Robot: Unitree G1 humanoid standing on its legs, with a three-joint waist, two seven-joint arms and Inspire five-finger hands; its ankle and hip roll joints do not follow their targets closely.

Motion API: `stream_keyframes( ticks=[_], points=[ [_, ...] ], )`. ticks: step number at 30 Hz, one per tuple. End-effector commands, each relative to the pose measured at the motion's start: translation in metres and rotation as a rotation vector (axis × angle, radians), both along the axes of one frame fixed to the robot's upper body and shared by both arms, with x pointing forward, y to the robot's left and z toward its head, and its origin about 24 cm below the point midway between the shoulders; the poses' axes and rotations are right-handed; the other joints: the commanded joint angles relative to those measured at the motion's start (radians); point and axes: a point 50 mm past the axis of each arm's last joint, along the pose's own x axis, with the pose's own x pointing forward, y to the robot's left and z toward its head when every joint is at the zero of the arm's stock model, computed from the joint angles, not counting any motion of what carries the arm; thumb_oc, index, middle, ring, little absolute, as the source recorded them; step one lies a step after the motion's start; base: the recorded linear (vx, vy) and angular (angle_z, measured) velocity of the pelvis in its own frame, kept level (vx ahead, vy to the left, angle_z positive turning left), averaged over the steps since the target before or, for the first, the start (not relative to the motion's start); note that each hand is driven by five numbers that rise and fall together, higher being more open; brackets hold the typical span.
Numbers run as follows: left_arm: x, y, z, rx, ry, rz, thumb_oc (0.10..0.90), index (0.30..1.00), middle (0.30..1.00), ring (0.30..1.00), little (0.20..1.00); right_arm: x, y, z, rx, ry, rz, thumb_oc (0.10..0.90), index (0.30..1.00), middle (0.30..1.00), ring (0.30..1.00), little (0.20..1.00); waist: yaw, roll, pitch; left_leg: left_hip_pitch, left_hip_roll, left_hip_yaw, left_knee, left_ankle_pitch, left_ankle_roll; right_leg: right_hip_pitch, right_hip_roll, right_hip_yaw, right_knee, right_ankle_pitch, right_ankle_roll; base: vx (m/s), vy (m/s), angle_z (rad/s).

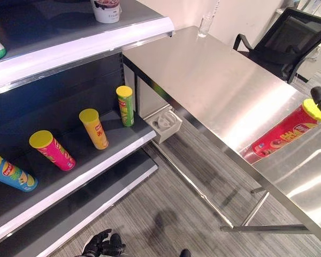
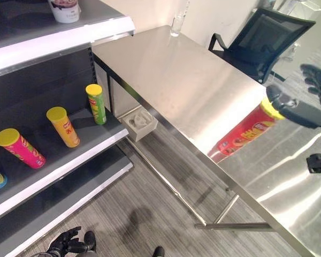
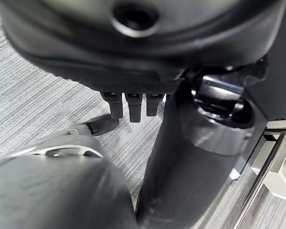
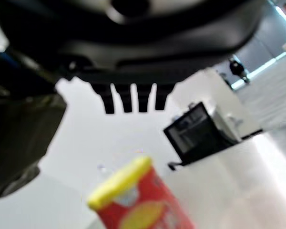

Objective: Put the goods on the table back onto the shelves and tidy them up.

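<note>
Can (image 1: pixel 286 131) upright on table (image 1: pixel 214 80); right hand (image 2: pixel 305 110) above, fingers straight.

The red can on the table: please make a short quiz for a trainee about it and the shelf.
1. True or false: the right hand is already shut on the red can.
2. Which can on the middle shelf stands nearest the table? A) blue B) pink C) green
3. Fill in: the red can's lid is ____.

Key
1. False: its fingers are straight, above the can's lid.
2. C, the green can; the pink can and blue can stand farther away.
3. Yellow.
</note>
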Motion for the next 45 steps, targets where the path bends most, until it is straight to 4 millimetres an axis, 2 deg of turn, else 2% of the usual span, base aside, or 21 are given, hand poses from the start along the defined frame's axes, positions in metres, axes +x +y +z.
stream_keyframes(
  ticks=[1,4,11,27,34,41,45],
  points=[
    [0.022,0.008,0.012,0.037,-0.092,-0.054,0.8,0.9,0.9,0.9,0.9,0.0,0.005,0.054,-0.116,-0.168,0.009,0.8,0.9,0.9,0.9,0.9,0.037,-0.02,-0.029,0.075,0.007,-0.065,0.001,-0.141,-0.015,-0.015,0.028,0.037,0.008,-0.05,0.003,0.0,0.007,0.07],
    [0.023,0.006,0.012,0.036,-0.096,-0.072,0.8,0.9,0.9,0.9,0.9,0.004,0.007,0.048,-0.175,-0.044,0.038,0.8,0.9,0.9,0.9,0.9,0.035,-0.023,-0.025,0.073,0.005,-0.066,0.001,-0.138,-0.017,-0.017,0.026,0.034,0.008,-0.046,0.004,0.0,0.007,0.04],
    [0.023,0.005,0.012,0.029,-0.097,-0.091,0.8,0.9,0.9,0.9,0.9,0.008,0.015,0.041,-0.223,0.067,0.095,0.8,0.9,0.9,0.9,0.9,0.035,-0.023,-0.018,0.067,0.006,-0.068,0.001,-0.134,-0.019,-0.02,0.024,0.032,0.008,-0.047,0.004,0.0,0.001,0.02],
    [0.024,0.01,0.014,0.048,-0.103,-0.083,0.8,0.9,0.9,0.9,0.9,0.006,0.016,0.039,-0.362,0.174,0.058,0.8,0.9,0.9,0.9,0.9,0.035,-0.032,-0.007,0.059,0.008,-0.071,0.001,-0.13,-0.021,-0.026,0.025,0.03,0.008,-0.045,0.004,0.0,0.0,0.0],
    [0.024,0.011,0.014,0.05,-0.103,-0.078,0.8,0.9,0.9,0.9,0.9,0.004,0.017,0.034,-0.334,0.18,0.069,0.8,0.9,0.9,0.9,0.9,0.034,-0.033,-0.009,0.062,0.008,-0.07,0.001,-0.132,-0.021,-0.024,0.025,0.032,0.008,-0.046,0.004,0.0,0.0,0.0],
    [0.025,0.01,0.014,0.057,-0.106,-0.051,0.8,0.9,0.9,0.9,0.9,0.0,0.02,0.032,-0.278,0.044,0.036,0.8,0.9,0.9,0.9,0.9,0.03,-0.022,-0.012,0.07,0.004,-0.069,0.001,-0.14,-0.012,-0.023,0.024,0.037,0.008,-0.047,0.004,0.0,0.0,0.0],
    [0.025,0.01,0.014,0.057,-0.102,-0.053,0.8,0.9,0.9,0.9,0.9,0.002,0.025,0.021,-0.253,0.059,0.063,0.8,0.9,0.9,0.9,0.9,0.032,-0.015,-0.009,0.072,0.003,-0.068,0.001,-0.141,-0.011,-0.021,0.024,0.038,0.008,-0.048,0.003,0.0,0.0,0.0]
  ],
)
